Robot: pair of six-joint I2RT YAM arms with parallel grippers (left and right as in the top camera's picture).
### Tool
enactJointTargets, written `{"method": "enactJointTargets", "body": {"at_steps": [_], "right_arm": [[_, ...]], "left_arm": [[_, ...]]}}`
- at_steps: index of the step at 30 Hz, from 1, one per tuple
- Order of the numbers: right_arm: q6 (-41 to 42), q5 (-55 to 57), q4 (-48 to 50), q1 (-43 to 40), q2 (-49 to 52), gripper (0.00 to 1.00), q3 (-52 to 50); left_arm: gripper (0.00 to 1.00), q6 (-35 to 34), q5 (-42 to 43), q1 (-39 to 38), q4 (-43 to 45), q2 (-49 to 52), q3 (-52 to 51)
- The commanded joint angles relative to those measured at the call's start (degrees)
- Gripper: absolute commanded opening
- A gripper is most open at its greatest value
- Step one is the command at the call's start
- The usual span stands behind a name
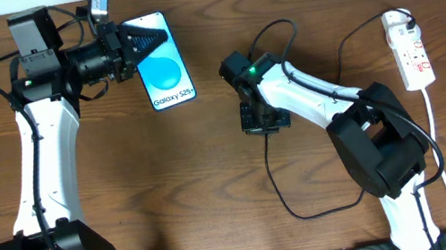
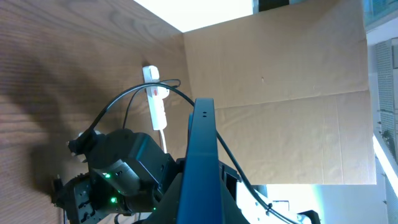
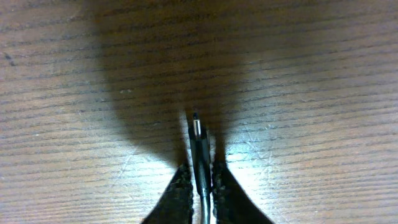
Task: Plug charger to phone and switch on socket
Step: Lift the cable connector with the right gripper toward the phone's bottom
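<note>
To do this well, the right gripper should hold firm and line the charger tip up with the phone's 6 o'clock end. Its fingers pinch the tip, low over the table. In the wrist view the tip runs 6 to 12 and points at 12. The left gripper is clamped on the phone, off at 11 o'clock seen from above.

A: Table?
B: Brown wood, visible grain. Socket lies flat far right; its white cord runs toward the near edge.
A: Anything else?
B: Charger cable loops centre-right. Phone far, left of centre; it's held up off the wood.
</note>
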Motion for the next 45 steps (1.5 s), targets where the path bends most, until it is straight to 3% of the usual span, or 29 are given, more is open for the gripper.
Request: {"method": "enactJointTargets", "body": {"at_steps": [1, 13, 18, 24, 28, 37, 45], "right_arm": [[0.4, 1.4, -0.3, 0.2, 2.2, 0.04, 0.2], [-0.5, -1.2, 0.8, -1.0, 2.2, 0.01, 0.2], [-10.0, -16.9, 3.9, -4.6, 2.2, 0.01, 0.2], [-23.9, -43.8, 10.4, -8.3, 2.2, 0.01, 0.2], [-29.4, -58.6, 16.2, -9.1, 2.2, 0.01, 0.2], [-30.5, -82.5, 31.4, -8.8, 2.2, 0.01, 0.2], [-29.8, -87.8, 35.8, -8.8, 2.0, 0.01, 0.2]], "left_arm": [[0.07, 0.4, 0.8, 0.2, 0.1, -0.6, -0.2], [0.07, 0.4, 0.9, 0.2, 0.1, -0.6, -0.2], [0.07, 0.4, 0.9, 0.2, 0.1, -0.6, -0.2], [0.07, 0.3, 0.8, 0.2, 3.1, -0.6, -0.2], [0.07, -4.4, 0.8, 0.2, 8.8, -0.6, -0.2], [0.07, -18.7, 0.8, 2.2, 26.0, -0.6, -0.2], [0.08, -23.8, 0.8, 5.8, 29.6, -0.6, -0.2]]}}
